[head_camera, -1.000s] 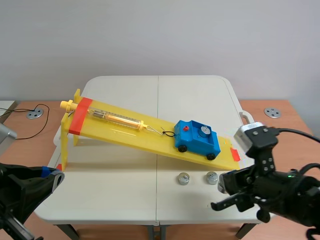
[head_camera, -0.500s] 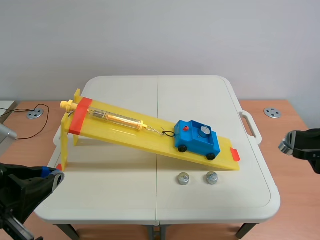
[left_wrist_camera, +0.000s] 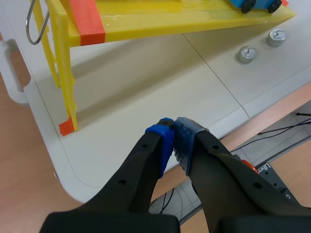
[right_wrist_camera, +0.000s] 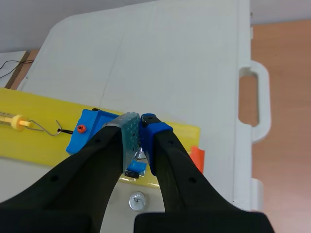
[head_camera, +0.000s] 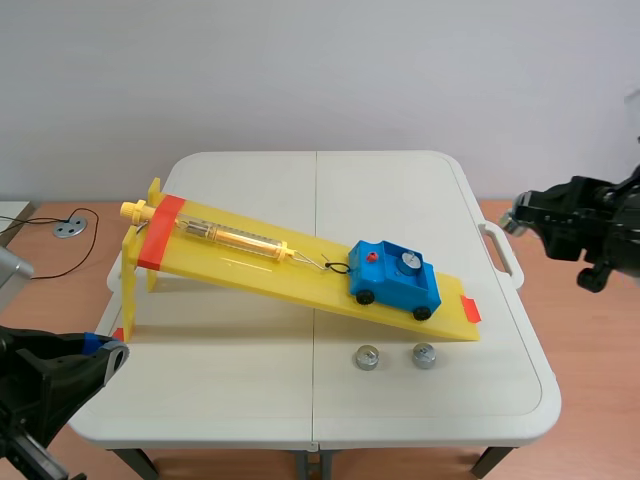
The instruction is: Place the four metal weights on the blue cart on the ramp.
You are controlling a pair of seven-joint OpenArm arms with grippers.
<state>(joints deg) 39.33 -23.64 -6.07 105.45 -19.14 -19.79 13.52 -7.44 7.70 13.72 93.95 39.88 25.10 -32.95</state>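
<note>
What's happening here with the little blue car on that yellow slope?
A two-armed robot is loading metal weights onto the blue cart on the yellow ramp. One silver weight already sits on the cart. The right gripper, raised beside the table, is shut on nothing. Two loose weights lie on the table below the ramp. The left gripper is shut on nothing, low at the table's front.

The right end effector (right_wrist_camera: 140, 127) is shut with nothing between its pads, well to the right of the blue cart (right_wrist_camera: 87, 130). The cart sits on the yellow ramp (right_wrist_camera: 34, 143). A metal weight (right_wrist_camera: 137, 200) lies on the white bench (right_wrist_camera: 184, 63) near the cart, off the ramp.
</note>
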